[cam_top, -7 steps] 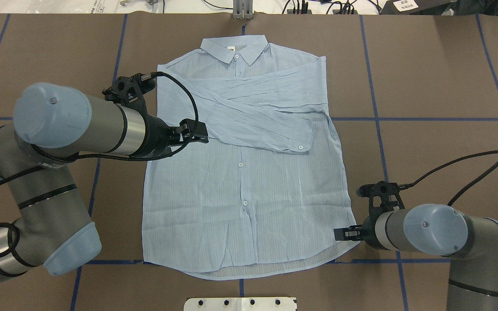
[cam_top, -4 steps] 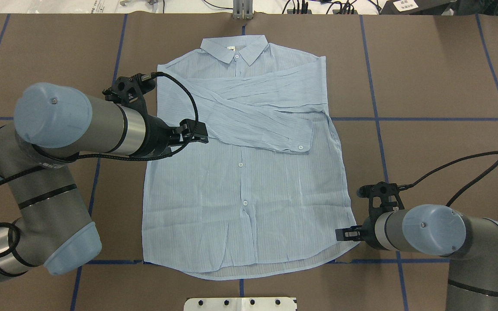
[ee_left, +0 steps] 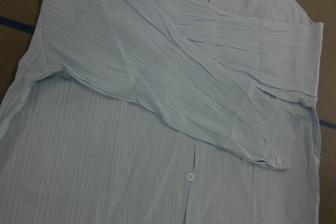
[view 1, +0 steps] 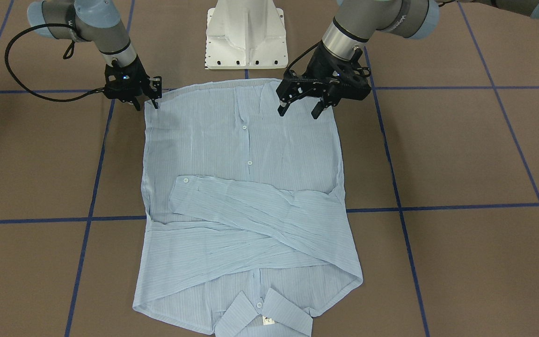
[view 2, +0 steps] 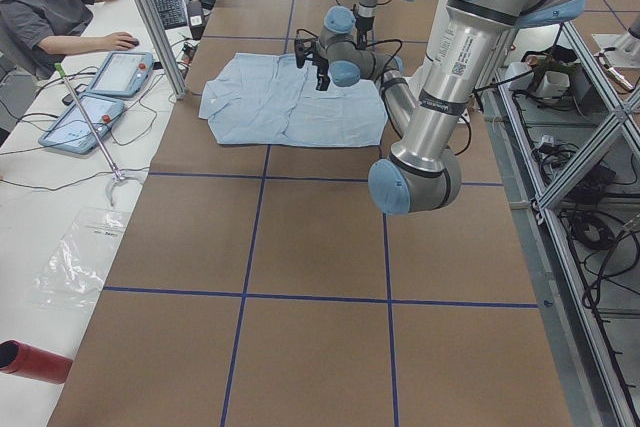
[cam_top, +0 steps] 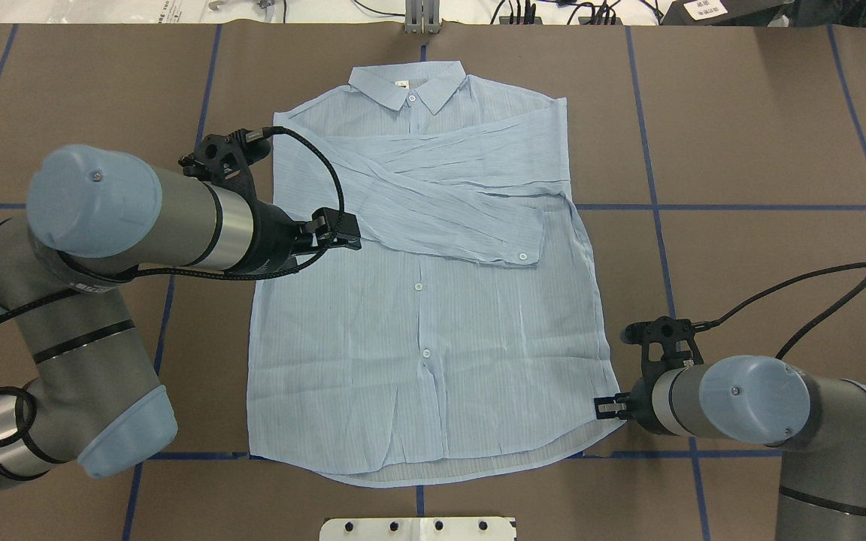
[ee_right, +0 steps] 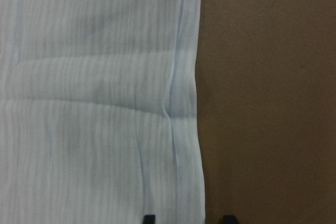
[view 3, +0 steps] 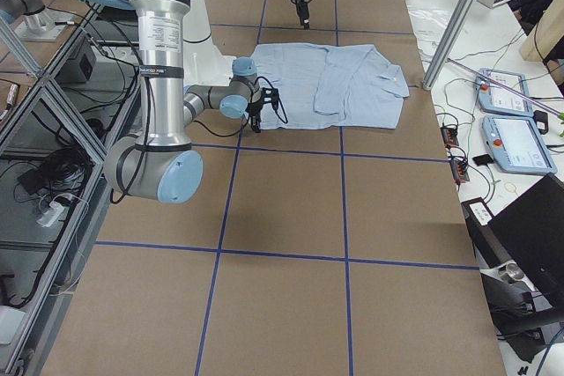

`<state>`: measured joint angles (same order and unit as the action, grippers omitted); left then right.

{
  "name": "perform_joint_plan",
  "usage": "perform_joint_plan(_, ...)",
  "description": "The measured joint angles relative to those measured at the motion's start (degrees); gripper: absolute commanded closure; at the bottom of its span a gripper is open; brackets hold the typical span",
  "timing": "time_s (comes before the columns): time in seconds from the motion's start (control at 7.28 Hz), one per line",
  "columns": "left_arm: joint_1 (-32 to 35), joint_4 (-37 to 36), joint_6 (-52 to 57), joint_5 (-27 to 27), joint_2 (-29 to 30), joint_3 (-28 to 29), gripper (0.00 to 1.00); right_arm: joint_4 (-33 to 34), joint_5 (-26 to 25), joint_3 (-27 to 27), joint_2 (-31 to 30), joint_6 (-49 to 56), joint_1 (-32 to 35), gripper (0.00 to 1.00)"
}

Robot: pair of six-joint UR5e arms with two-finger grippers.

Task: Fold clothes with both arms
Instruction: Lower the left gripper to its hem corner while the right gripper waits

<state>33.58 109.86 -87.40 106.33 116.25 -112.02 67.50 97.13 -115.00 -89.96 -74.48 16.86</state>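
Note:
The pale-blue shirt [cam_top: 425, 338] [view 1: 241, 140] lies flat and buttoned on the brown table, collar [cam_top: 407, 81] at the far side. Both sleeves are folded across the chest, one cuff [cam_top: 519, 252] on top. My left gripper [cam_top: 350, 231] [view 1: 298, 111] hangs open above the shirt's left half with nothing between its fingers; its wrist view looks down on the crossed sleeves [ee_left: 173, 87]. My right gripper [cam_top: 600, 406] [view 1: 147, 104] is low at the shirt's near right hem corner, open. Its fingertips [ee_right: 148, 217] straddle the shirt's side edge [ee_right: 184, 103].
The white pedestal base [view 1: 246, 32] stands just behind the hem. Blue tape lines [cam_top: 764, 207] grid the table. A person [view 2: 50, 7] sits at a side desk with tablets [view 2: 95, 107]. A red cylinder [view 2: 30, 362] lies at that end.
My right gripper has begun to close at the hem corner. The left arm and the shirt have hardly moved.

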Motion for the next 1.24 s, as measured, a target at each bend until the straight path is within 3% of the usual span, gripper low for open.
perform_joint_plan(0.41,0.1,0.0,0.0,-0.1,-0.1,0.1,0.0,0.0,0.1,0.0,-0.2,0.0,0.1,0.62)
perform_joint_plan(0.55,0.1,0.0,0.0,-0.1,-0.1,0.1,0.0,0.0,0.1,0.0,-0.2,0.0,0.1,0.68)
perform_joint_plan(0.82,0.1,0.0,0.0,-0.1,-0.1,0.1,0.0,0.0,0.2,-0.1,-0.3,0.0,0.1,1.0)
perform_joint_plan(1.24,0.2,0.0,0.0,-0.2,-0.1,0.2,0.0,0.1,0.1,-0.4,-0.5,0.0,0.2,1.0)
